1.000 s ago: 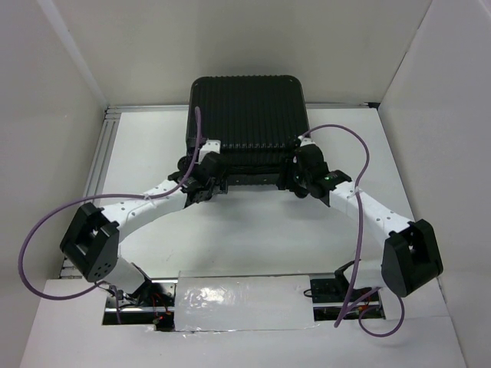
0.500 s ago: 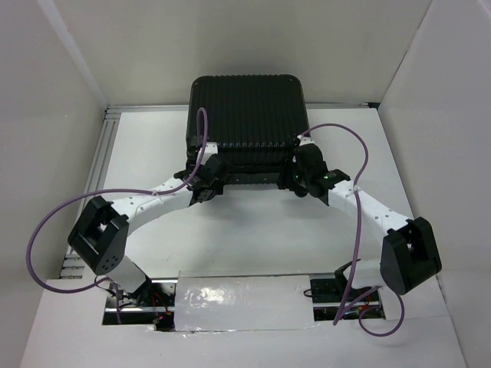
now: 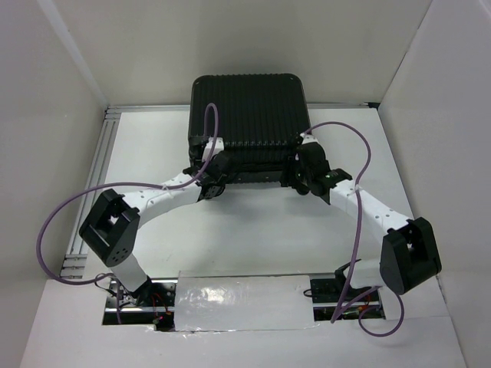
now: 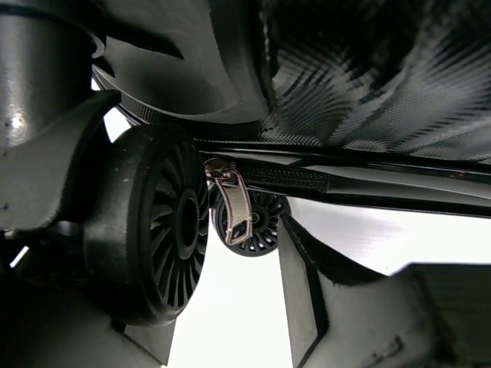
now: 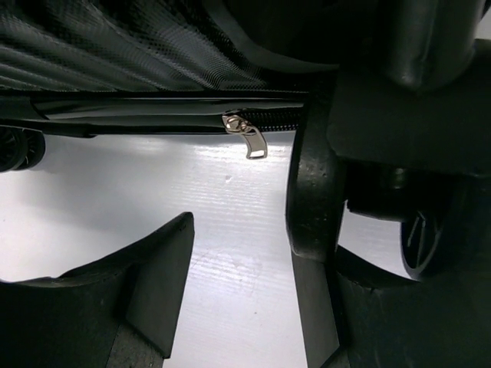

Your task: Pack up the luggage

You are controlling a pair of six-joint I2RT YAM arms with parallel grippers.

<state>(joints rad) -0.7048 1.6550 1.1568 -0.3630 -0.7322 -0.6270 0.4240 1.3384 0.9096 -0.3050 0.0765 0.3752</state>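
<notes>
**Top view:** luggage (image 3: pixel 247 115), lid down, at far centre of desk (image 3: pixel 253 230). Left gripper (image 3: pixel 209 184) and right gripper (image 3: pixel 298 178) sit at its near corners.

**Left wrist:** wheel (image 4: pixel 165 230) in front of the left finger, zipper pull (image 4: pixel 234 207) just behind. The gripper is partly open.

**Right wrist:** jaws apart, empty. Second zipper pull (image 5: pixel 249 138) ahead. Likely step is to pinch each tab squarely; the wheels crowd the approach.

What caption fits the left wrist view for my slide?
Silver zipper pull hanging beside a black wheel of the luggage.
</notes>
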